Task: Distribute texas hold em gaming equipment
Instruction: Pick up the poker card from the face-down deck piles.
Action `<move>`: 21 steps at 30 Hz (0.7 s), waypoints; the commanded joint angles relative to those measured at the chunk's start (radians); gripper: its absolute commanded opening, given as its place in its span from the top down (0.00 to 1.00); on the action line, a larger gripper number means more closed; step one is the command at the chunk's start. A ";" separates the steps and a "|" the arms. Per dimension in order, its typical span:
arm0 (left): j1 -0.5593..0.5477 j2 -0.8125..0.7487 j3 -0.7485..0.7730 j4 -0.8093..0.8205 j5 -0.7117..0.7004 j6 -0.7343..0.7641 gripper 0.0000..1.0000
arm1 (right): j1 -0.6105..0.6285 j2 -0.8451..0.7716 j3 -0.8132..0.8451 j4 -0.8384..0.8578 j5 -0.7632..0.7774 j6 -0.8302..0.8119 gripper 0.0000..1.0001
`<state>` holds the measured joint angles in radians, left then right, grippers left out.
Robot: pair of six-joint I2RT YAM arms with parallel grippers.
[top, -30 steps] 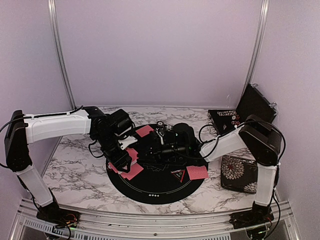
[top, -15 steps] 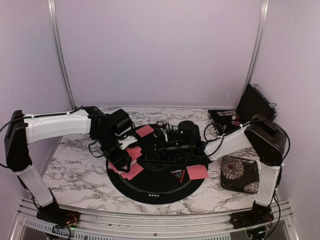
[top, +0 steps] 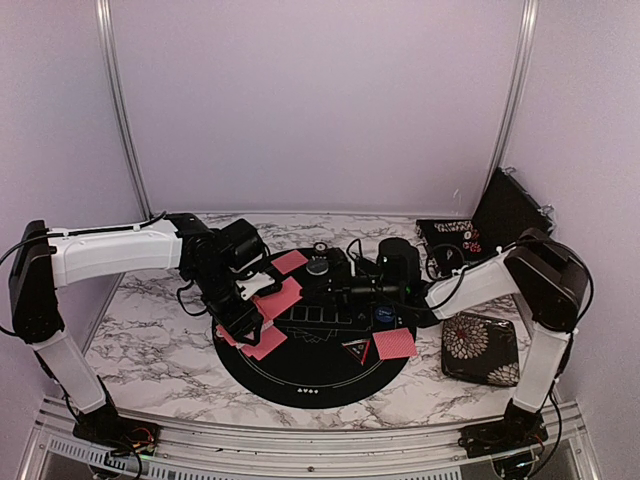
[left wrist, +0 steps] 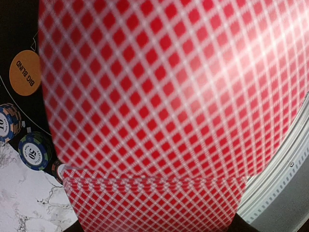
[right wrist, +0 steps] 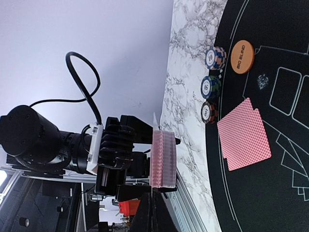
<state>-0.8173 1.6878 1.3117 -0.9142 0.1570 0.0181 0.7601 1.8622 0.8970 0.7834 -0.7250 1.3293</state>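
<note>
two things differ from a second ago. the right gripper (right wrist: 151,213), tips closed on a thin edge-on card from the deck, has drawn back toward its own side of the mat (top: 300,385). a blue button (top: 381,316) now shows just under its wrist, where the arm covered the felt before. i'd judge that button set out, and this arm is now midway through dealing cards.

the left gripper (top: 262,300) has not moved. it pinches the deck of cards (left wrist: 169,96), with a pair of cards (top: 262,342) lying on the mat just below it.

the left wrist view is nearly all card back, with only the orange button (left wrist: 25,72) and two chip stacks (left wrist: 34,150) off to that gripper's side. the right wrist view shows what that one cannot: the deck's edge and thickness, clamped straight ahead of the right tips, and a third stack beside the other two.
</note>
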 commanded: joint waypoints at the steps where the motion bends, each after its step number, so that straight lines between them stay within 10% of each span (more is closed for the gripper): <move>1: 0.004 -0.024 -0.005 0.012 0.006 0.000 0.45 | -0.026 -0.039 -0.015 0.052 -0.010 0.016 1.00; 21: 0.011 -0.038 -0.012 0.012 0.008 -0.004 0.45 | -0.156 0.088 0.195 -0.156 -0.026 -0.165 1.00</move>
<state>-0.8131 1.6878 1.3090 -0.9127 0.1570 0.0177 0.6292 1.8961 0.9863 0.7139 -0.7448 1.2518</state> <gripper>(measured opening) 0.668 0.004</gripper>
